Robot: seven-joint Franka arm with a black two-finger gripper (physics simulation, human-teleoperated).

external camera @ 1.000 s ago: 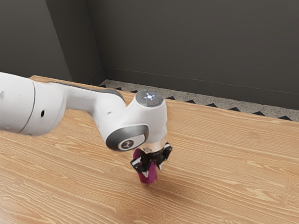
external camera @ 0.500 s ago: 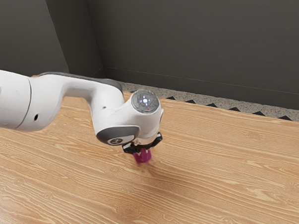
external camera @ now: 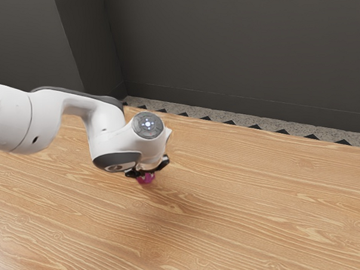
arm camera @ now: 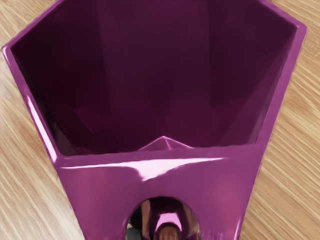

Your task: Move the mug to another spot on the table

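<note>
Dark grey walls stand behind the scene, and a narrow strip of speckled floor with a row of black triangles runs along their foot. In front of it lies a wooden table with light brown grain, which takes most of the exterior view.

The white arm comes in from the exterior view's left and bends down over the table. Its last joint carries a round grey cap with a small light in the middle. Under it sits the black gripper, pointing straight down, close to the table surface.

The mug is magenta and only its lower part is seen below the hand. The black fingers stand on both sides of its upper part and clamp it between them, so the jaws are closed on the mug. It is upright, in the part of the table toward the exterior view's left, and well apart from the far edge. A soft shadow lies on the wood just beside it. Whether its base touches the table I cannot tell.

In the wrist view the mug is directly under the hand. Its rim is angular, with flat facets, and the inside is dark purple. The glossy outer wall nearest to the camera has a bright reflection and a handle with a round hole. Wood grain is seen around the mug.
</note>
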